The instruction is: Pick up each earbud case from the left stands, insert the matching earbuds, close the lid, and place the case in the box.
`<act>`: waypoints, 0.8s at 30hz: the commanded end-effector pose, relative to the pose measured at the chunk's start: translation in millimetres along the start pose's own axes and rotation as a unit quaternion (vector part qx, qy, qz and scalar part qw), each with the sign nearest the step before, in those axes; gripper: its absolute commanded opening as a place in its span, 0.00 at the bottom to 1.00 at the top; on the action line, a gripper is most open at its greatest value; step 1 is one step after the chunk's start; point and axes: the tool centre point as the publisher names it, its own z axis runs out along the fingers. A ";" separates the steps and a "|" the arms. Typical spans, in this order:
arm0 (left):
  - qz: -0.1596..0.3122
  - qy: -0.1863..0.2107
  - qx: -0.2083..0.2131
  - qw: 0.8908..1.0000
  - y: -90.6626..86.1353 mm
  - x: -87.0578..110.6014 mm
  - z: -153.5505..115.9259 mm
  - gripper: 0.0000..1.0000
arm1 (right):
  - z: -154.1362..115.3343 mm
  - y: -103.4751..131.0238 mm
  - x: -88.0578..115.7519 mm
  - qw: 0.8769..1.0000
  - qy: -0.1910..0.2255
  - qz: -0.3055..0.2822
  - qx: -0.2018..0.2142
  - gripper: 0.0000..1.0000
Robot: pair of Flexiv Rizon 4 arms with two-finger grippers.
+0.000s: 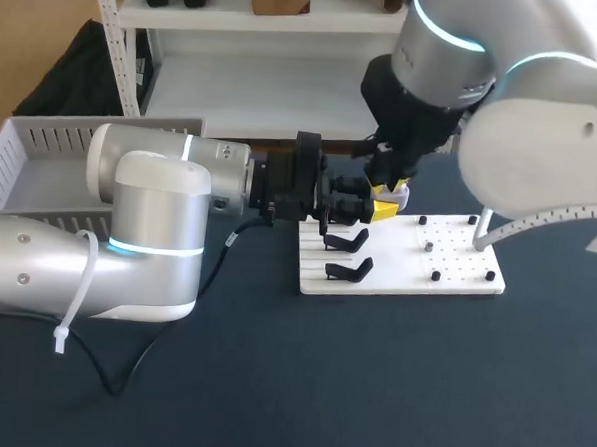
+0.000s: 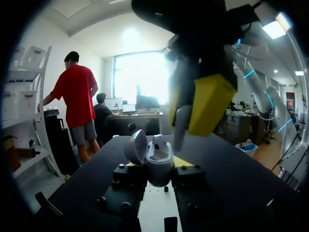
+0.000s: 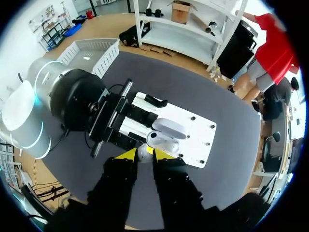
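I record the earbud case [image 2: 157,162] as glossy white, and the earbud [image 2: 181,128] white too. The right gripper [image 3: 146,153] is black with bright yellow fingertips [image 3: 126,155]. The board [image 1: 457,262] is white, dotted with black pegs [image 1: 435,276]; the stands [image 1: 348,270] are black. The table [image 1: 370,387] is plain dark navy. The basket [image 1: 43,135] is pale grey and slatted.

Head camera looks down from behind; both wrist cameras closely share the case [image 2: 157,166].

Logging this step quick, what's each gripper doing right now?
Left gripper: closed on the open earbud case.
Right gripper: closed on an earbud.
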 end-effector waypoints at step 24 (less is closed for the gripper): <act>0.000 0.001 0.000 1.000 0.6 -0.1 0.5 0.00 | 7.5 -12.1 -8.1 0.999 0.013 -0.039 0.008 0.00</act>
